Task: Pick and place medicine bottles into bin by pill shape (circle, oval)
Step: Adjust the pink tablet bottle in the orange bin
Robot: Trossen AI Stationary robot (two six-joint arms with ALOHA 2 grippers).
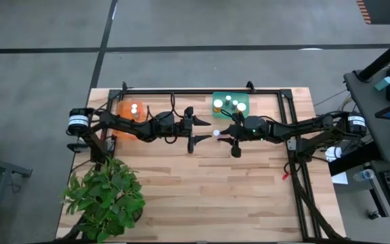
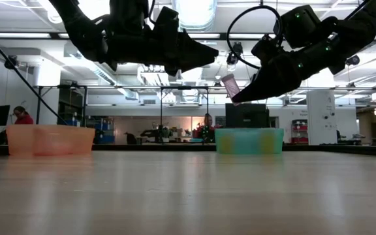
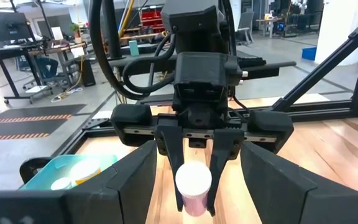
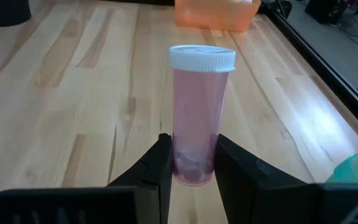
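A pink-bodied medicine bottle (image 4: 199,118) with a white cap is gripped at its lower end between the two fingers of the right hand (image 1: 217,133), which is held in the air above the wooden table (image 1: 249,190), as is seen in the low view, where the bottle (image 2: 230,87) hangs tilted from the hand (image 2: 238,98). The green bin (image 1: 230,104) lies just beside this hand, on the far side of the table, and four white-capped bottles (image 1: 228,102) are seen inside it. The left hand (image 1: 202,130) is held opposite, its fingers spread apart and empty, with the gripped bottle (image 3: 193,185) facing it cap first, close before its fingertips. The orange bin (image 1: 133,110) is found behind the left hand, beside that arm, with white-capped bottles (image 1: 134,108) in it. A potted plant (image 1: 105,193) stands at the near left corner of the table, well apart from both hands
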